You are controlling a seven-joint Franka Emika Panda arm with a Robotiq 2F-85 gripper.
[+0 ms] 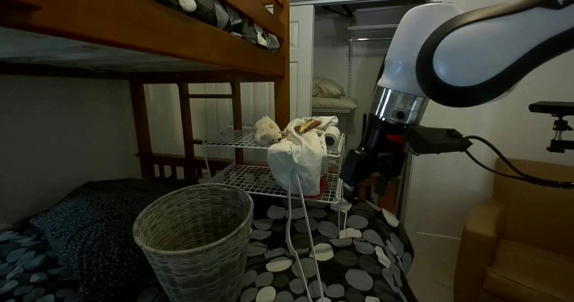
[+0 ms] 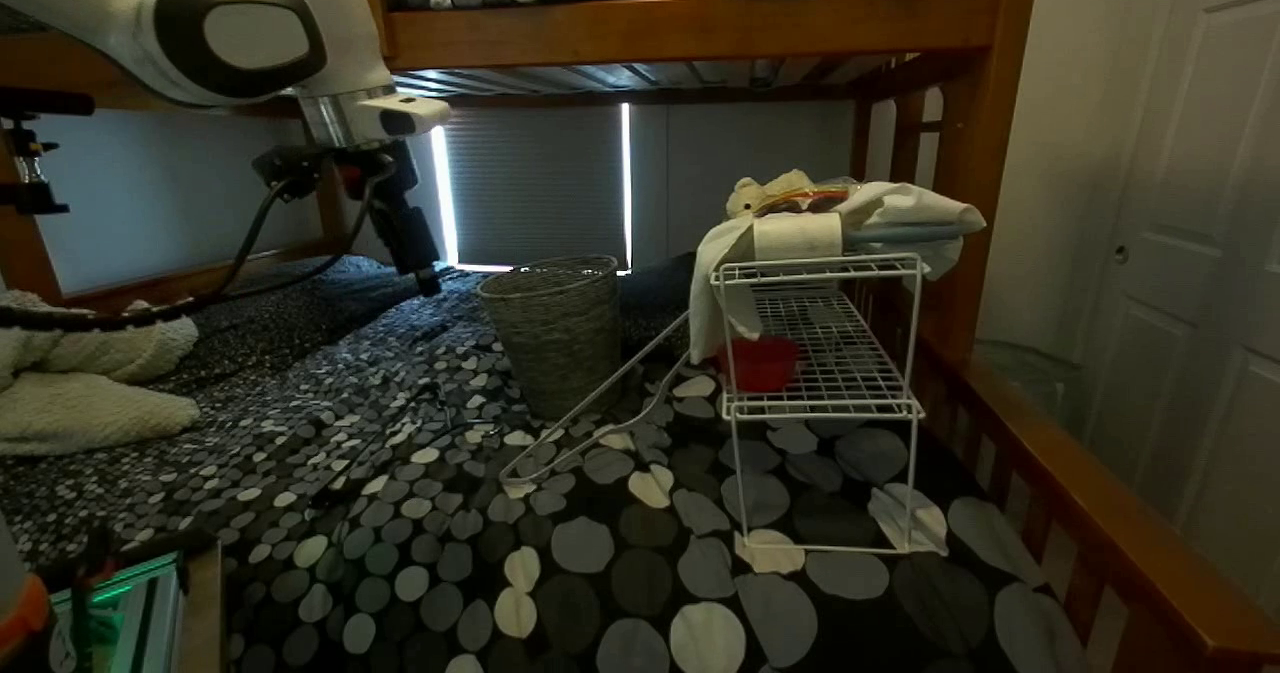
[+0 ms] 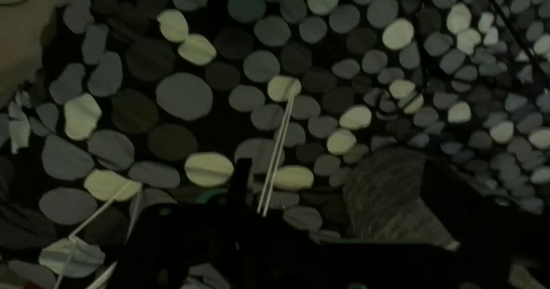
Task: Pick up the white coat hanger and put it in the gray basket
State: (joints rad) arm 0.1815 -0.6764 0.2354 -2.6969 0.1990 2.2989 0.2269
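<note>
By my reading the job is at its start: the white coat hanger [image 2: 590, 398] is not picked up and not in the gray basket [image 1: 202, 266], so the grasp, the carry and the release are all left to do. My gripper [image 1: 364, 190] hangs in the air apart from the hanger, its fingers spread wide with nothing between them. The hanger slants up toward the wire rack [image 2: 850, 353], near the basket; its narrow corner reaches low over the counter [image 2: 400, 523], touching or not I can't say, and its upper end runs to the cream cloth [image 1: 293, 158] draped from the rack, where I can't make out the hook. The basket stands upright, and the part of its inside that shows holds no hanger. Next, I judge, I need the fingers astride one slim bar. That bar gives little to pinch: the hanger is a long, narrow loop, one side straight, the other kinked, smooth-looking, whether coated wire or plastic I don't know, and I'd expect it to swing or twist once lifted. The basket is round and coarsely woven, flaring toward a thicker rim that could snag the hanger on the way in. The rack is a grid of white wire, the cloth rumpled in soft folds, the teddy bear [image 1: 265, 131] beside it fuzzy. The counter, here a lower bunk, wears dark fabric printed with gray and cream ovals.
</note>
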